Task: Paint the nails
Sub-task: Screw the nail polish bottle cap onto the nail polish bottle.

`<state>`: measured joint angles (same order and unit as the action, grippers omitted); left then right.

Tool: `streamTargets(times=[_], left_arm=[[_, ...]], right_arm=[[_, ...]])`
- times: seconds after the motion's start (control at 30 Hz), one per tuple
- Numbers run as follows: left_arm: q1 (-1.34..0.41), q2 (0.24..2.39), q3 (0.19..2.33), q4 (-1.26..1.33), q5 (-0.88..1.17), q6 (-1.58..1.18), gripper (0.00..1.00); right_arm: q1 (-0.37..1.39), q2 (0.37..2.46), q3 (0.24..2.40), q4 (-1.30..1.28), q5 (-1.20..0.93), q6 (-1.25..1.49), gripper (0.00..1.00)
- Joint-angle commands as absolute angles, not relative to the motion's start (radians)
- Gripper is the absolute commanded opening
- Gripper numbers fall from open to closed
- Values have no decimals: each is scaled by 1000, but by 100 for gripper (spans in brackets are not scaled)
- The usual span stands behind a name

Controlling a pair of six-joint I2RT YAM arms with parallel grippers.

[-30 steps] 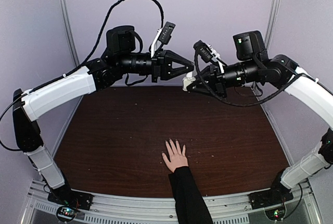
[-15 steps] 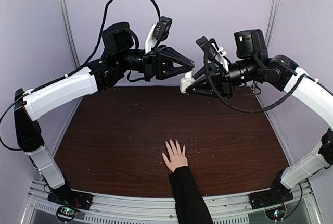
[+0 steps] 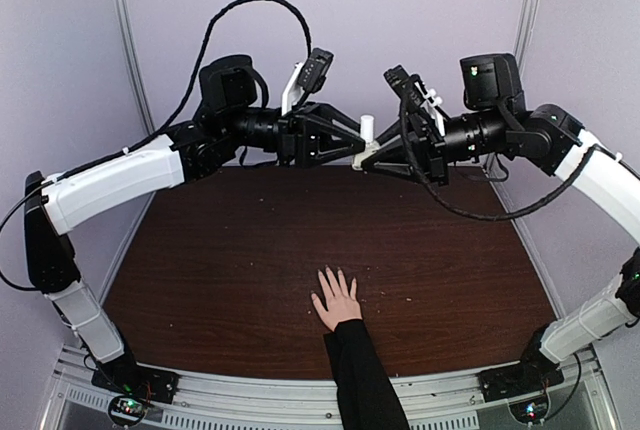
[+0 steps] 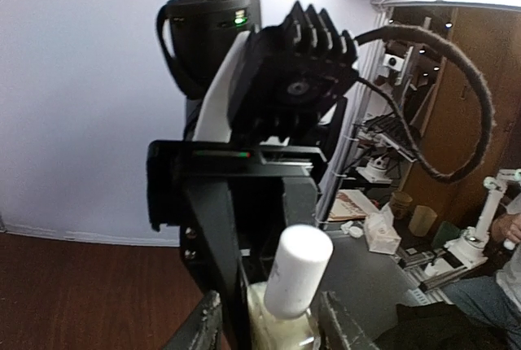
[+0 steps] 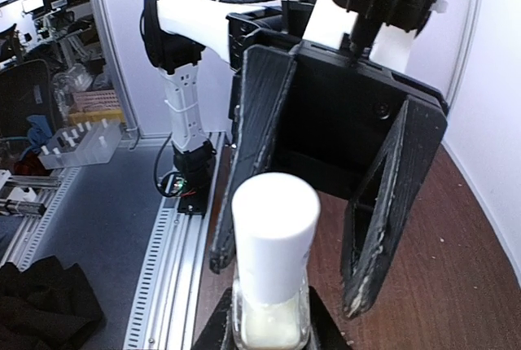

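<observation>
left gripper: fingers spread either side of white cap, not clamping | right gripper: pinching bottle, cap up, high over table's 12 o'clock edge | hand: flat on table at 6 o'clock, fingers spread, nails pointing 12, well apart from both grippers

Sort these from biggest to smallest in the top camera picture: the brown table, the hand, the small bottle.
1. brown table
2. hand
3. small bottle; it's held up, maybe nearer the camera, yet looks smallest
</observation>
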<state>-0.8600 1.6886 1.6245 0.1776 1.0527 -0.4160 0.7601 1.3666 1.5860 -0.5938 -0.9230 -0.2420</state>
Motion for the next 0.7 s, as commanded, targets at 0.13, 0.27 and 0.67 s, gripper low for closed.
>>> streamTargets(times=[0.13, 0.27, 0.67], left_arm=[[-821, 1504, 1612, -106, 658, -191, 54], [-821, 1510, 1636, -171, 518, -194, 57], [-862, 1635, 1717, -168, 376, -288, 55]], right_arm=[[759, 1358, 1613, -616, -618, -254, 0], [766, 1385, 1623, -614, -441, -212, 0], [831, 1431, 1625, -591, -144, -146, 0]])
